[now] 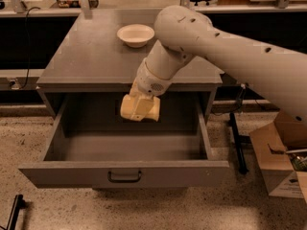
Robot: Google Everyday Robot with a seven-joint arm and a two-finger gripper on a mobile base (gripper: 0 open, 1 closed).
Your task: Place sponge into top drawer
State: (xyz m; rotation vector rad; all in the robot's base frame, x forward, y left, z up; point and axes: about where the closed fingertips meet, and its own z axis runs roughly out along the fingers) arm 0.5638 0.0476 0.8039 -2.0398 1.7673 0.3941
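The top drawer [72, 172] is pulled fully open, a wide shallow grey drawer with a dark pull handle [124, 177] on its front panel. Its inside is bare. My gripper [141, 113] hangs over the back middle of the open drawer, just below the cabinet's front edge and above the drawer floor. It is shut on the pale yellow sponge [135, 110], which blends with the cream fingers around it. My white arm comes in from the upper right and crosses the cabinet top.
A round white bowl [135, 34] stands at the back of the grey cabinet top [91, 56]. A cardboard box [283, 162] sits on the floor at the right. A dark stand [237, 138] rises beside the cabinet's right side.
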